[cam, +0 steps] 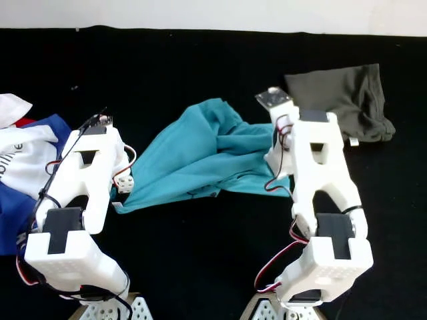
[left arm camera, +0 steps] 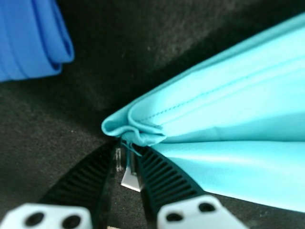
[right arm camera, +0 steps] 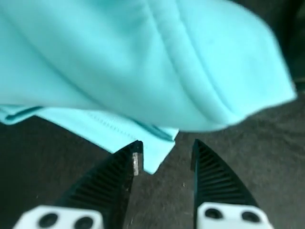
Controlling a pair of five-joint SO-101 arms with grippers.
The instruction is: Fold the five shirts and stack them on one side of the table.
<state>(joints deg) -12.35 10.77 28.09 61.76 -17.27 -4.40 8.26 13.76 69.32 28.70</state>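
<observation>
A teal shirt [cam: 200, 157] lies crumpled and stretched across the middle of the black table [cam: 200, 267]. My left gripper [left arm camera: 127, 160] is shut on the hemmed corner of the teal shirt [left arm camera: 138, 131] at its near left end. My right gripper [right arm camera: 164, 155] stands open at the shirt's right edge, with a teal corner [right arm camera: 155, 157] hanging between its fingers, not pinched. A folded dark olive shirt [cam: 343, 100] rests at the back right. A pile of blue, white and red shirts [cam: 20, 160] sits at the left edge.
A blue fabric fold [left arm camera: 28, 38] lies close to the left gripper. The white arm bodies [cam: 320, 187] stand over the front of the table. Bare black tabletop runs along the back and between the two arms at the front.
</observation>
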